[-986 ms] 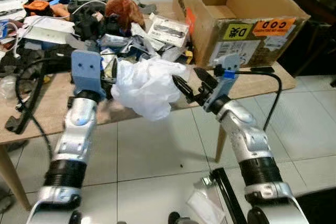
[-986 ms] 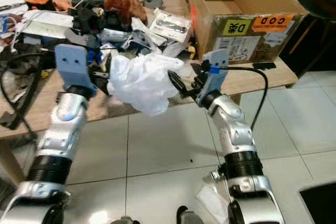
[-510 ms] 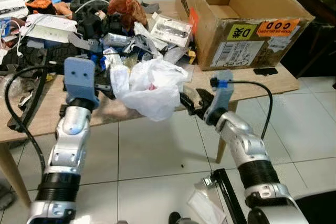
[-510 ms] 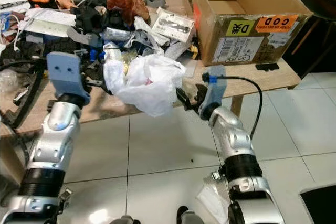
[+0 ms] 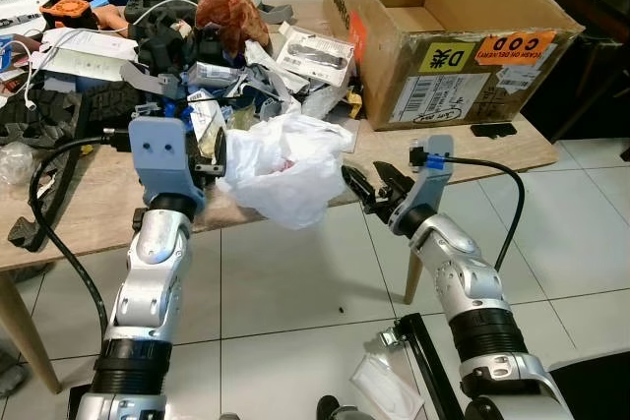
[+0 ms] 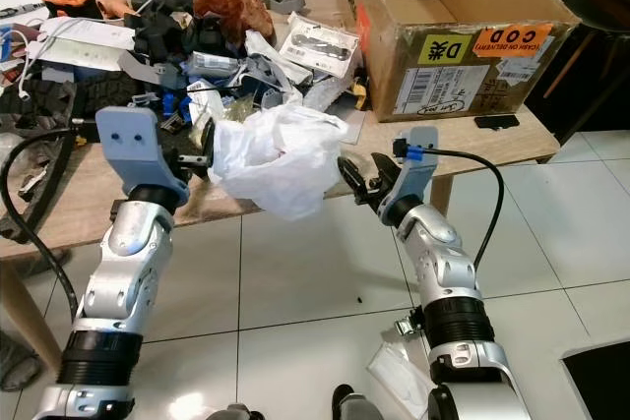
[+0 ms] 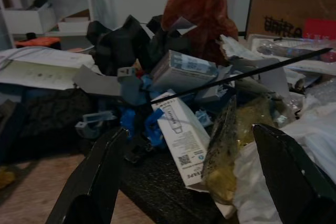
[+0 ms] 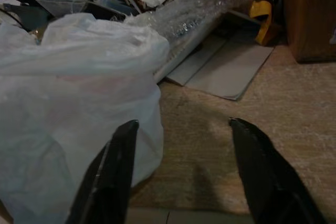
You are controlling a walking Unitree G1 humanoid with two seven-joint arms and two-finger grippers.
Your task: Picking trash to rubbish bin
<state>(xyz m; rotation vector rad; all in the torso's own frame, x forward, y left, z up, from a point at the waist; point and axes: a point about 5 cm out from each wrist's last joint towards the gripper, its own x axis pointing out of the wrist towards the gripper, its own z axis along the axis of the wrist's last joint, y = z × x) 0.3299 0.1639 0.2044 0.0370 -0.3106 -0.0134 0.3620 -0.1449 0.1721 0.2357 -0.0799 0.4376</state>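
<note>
We are at the grasp step: the white plastic bag (image 5: 281,164), the trash to go, sits at the front edge of the desk (image 5: 79,209), its belly slumping over that edge, with both arms flanking it. The left gripper (image 7: 189,182) hovers just beside the bag's left side, jaws wide with nothing between them; its wrist view looks past a yellowish crumpled wrapper (image 7: 231,140) and a white carton (image 7: 178,135) into the clutter heap. The right gripper (image 6: 359,182) hangs just off the front edge near the bag's right side, fingers spread wide and not touching the plastic, as the right wrist view confirms, with bare desk between them. Behind, a cardboard box (image 5: 443,27) occupies the back right corner and a reddish-brown crumpled thing (image 5: 228,15) tops the pile toward the back. No rubbish bin seen, so we judge the task early. Next move as we read it: bring one or both grippers in onto a fold of the bag and close, then lift clear of the edge. Thin slack plastic may slip or snag neighbouring clutter, so a bunched fold is safer.
</note>
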